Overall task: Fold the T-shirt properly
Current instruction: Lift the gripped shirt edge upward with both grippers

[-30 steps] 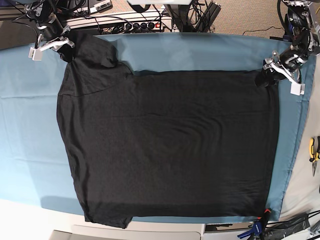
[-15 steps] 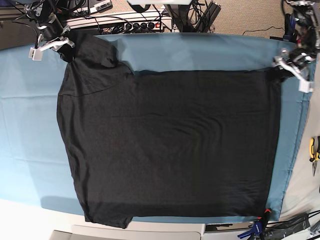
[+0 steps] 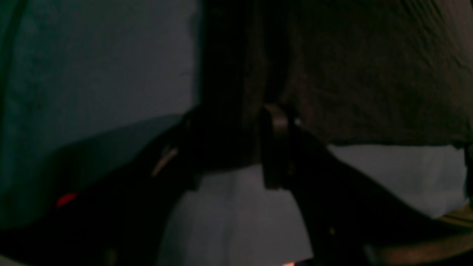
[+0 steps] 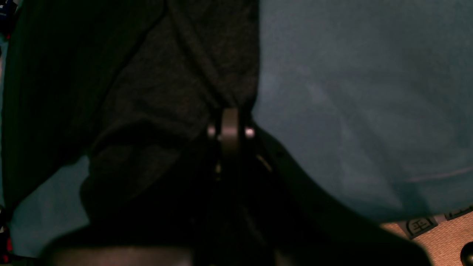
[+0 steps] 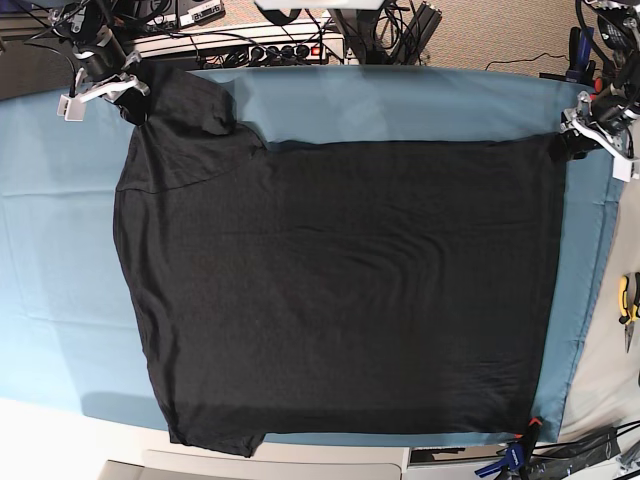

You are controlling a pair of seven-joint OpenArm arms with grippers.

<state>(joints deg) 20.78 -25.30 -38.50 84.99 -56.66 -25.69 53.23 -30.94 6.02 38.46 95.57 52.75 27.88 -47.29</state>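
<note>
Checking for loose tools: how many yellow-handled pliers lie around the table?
1: yellow-handled pliers at the base view's right edge, beside the teal-blue cloth sheet. Others may be hidden.

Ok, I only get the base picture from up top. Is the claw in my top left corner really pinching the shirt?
Observer: Yes. In the right wrist view, the right gripper has its fingers pressed together on a fold of the T-shirt.
Operator: And the claw on the other side?
Observer: In the left wrist view, the left gripper has its fingers set apart, with the edge of the dark shirt cloth lying loose between them.
</note>
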